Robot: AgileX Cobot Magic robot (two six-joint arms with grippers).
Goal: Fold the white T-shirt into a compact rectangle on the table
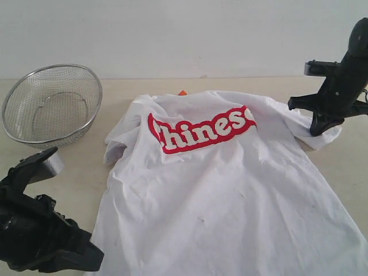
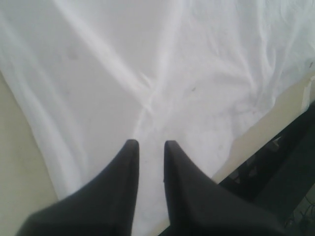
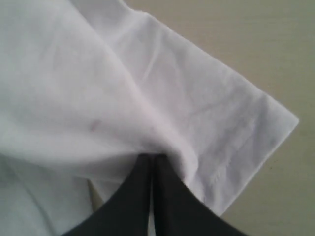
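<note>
Right jaws are pressed together, pinching the far-right sleeve of the white T-shirt. Left jaws stand narrowly parted over the near-left hem, gripping nothing that shows. The shirt lies spread and wrinkled mid-counter, so folding looks barely begun. Its near hem is cut off.

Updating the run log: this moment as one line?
right gripper: shut on white T-shirt sleeve | left gripper: narrowly open near hem | table: shirt spread out

Silver wire-mesh bowl, upper left
</note>
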